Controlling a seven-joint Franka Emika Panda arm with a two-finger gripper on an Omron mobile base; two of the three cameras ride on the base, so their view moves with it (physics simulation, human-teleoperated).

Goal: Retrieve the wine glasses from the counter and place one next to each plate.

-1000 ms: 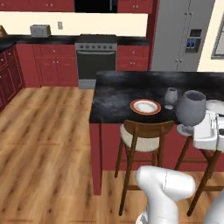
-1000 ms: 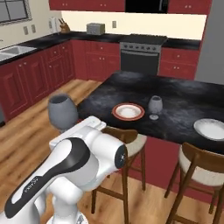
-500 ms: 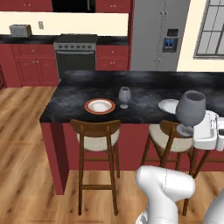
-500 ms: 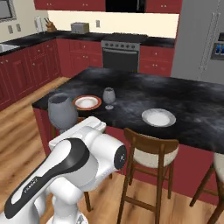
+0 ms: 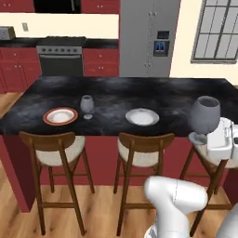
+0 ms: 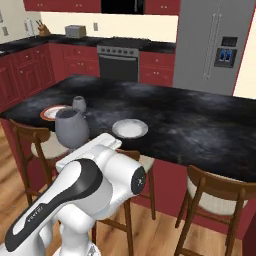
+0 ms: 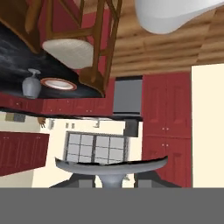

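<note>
Going left to right in the left base view: the orange-rimmed plate (image 5: 61, 115) is sitting on the island worktop (image 5: 116, 95) with one wine glass (image 5: 87, 105) standing just beside it on its right, so that half is looking done. Next along, the plain white plate (image 5: 142, 116) is lying there with no glass by it yet. Further right, the second wine glass (image 5: 205, 116) is hanging in the air near the island's right end, upright, with the gripper (image 5: 208, 138) carrying it; the fingers are pinching nearly shut on its stem just above the round foot (image 7: 111, 165), which is showing up close in the hand view. So roughly halfway, I'd say: what's left is getting this glass over to the white plate, setting it down close by and letting go.
</note>
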